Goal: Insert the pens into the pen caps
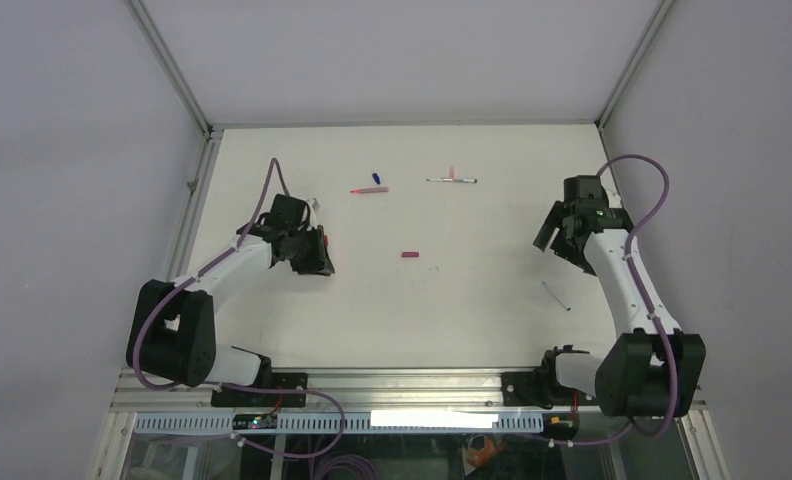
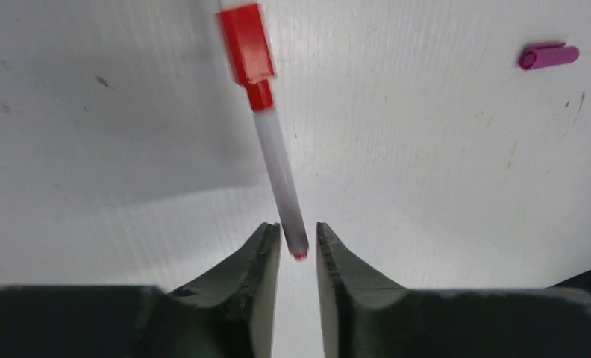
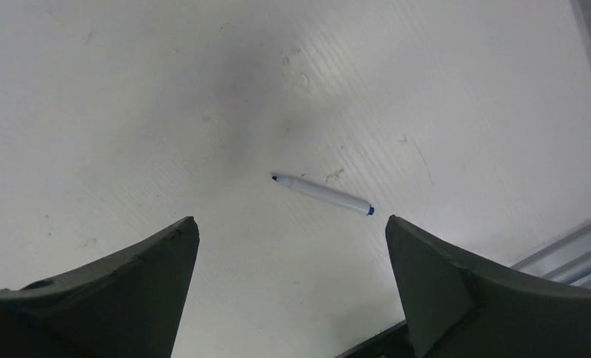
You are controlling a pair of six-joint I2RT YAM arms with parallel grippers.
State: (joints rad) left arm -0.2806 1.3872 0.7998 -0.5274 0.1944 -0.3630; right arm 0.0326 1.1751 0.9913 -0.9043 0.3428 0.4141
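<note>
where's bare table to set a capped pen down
Widest bare patch: the near middle of the table, bordered by the magenta cap, the blue pen and the near edge. Crowded: the far middle, where the blue cap, pink pen and white pen lie in a row.

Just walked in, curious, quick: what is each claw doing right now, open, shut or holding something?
Left gripper: barely apart around the end of the red-capped pen; whether it grips cannot be told.
Right gripper: wide open, holding nothing.
</note>
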